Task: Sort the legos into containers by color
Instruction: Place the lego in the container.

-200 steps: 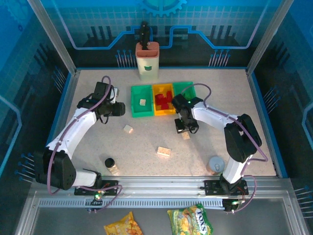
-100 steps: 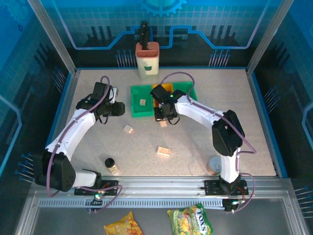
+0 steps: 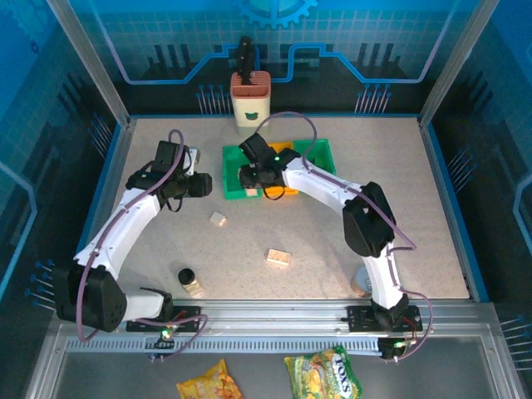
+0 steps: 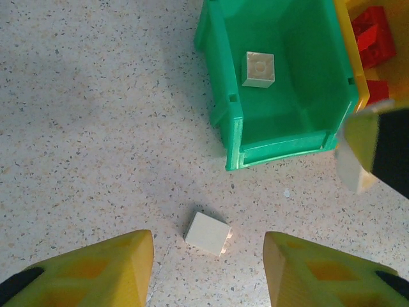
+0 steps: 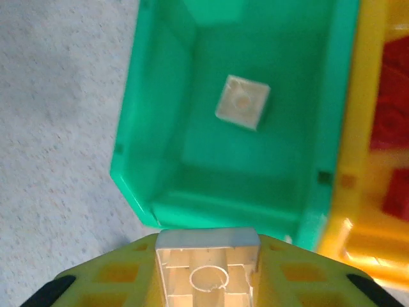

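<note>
Clamping a cream lego [image 5: 208,272], hollow underside toward the lens, between the yellow fingers [image 5: 108,278] of the right gripper [image 5: 208,284] in the right wrist view. Hanging it just short of the near wall of the left green bin [image 5: 160,134], close to the corner adjoining the orange-yellow bin [image 5: 358,128]. Hovering the right gripper over that green bin's near right part in the top view. Showing a second cream lego [image 5: 241,102] lying flat on the green floor inside, and red legos [image 5: 391,121] in the orange-yellow bin next door. Spreading the left gripper [image 4: 208,256] wide and grasping nothing, framing a loose cream lego [image 4: 208,233] between its fingertips on the speckled table [image 4: 96,128] in the left wrist view, near the green bin's near left corner but apart from it. Leaving one more out on the table in the top view: a mid-table cream lego [image 3: 278,258], well apart from the bins. Lining up the other green bin [image 3: 326,158] beyond the orange-yellow one.
</note>
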